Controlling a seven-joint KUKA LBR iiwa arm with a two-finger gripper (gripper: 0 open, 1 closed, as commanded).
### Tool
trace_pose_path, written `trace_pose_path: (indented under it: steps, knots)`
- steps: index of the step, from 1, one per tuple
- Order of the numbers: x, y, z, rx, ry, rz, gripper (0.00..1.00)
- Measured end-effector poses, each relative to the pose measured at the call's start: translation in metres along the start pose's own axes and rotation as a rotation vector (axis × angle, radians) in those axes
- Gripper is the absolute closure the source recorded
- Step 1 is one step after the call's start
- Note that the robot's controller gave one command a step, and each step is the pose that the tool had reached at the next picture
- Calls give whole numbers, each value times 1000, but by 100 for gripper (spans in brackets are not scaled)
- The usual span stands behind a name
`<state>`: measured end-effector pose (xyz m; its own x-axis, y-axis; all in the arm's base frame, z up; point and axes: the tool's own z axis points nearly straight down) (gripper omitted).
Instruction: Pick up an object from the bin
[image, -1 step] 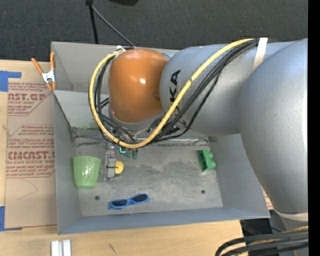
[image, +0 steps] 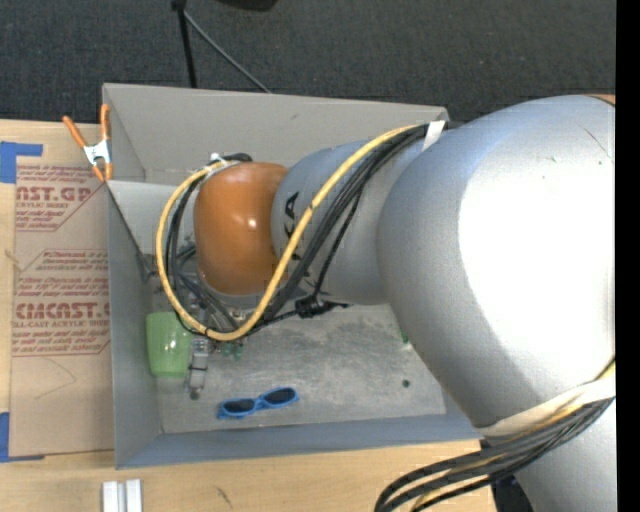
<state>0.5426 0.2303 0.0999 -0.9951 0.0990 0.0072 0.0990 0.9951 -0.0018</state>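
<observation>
Your gripper (image: 197, 368) sits low just beside the pale green cup-like thing (image: 166, 345) at the left wall of the bin (image: 135, 300); can't tell if it's spread or closed, so centre over that thing, clear of the wall, before squeezing.

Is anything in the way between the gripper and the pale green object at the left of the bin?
Nothing visible does. The gripper hangs right beside the green object, at its right edge. The blue sunglasses lie apart, off to the lower right in the view.
</observation>
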Motion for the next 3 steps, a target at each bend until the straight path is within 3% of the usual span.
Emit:
trace_pose_path:
  steps: [1, 2, 3]
  knots:
    - [-4, -4, -6, 4, -8, 2, 100]
    - [22, -15, -89, -4, -15, -80, 100]
    - [-46, -30, -163, -5, -20, -69, 100]
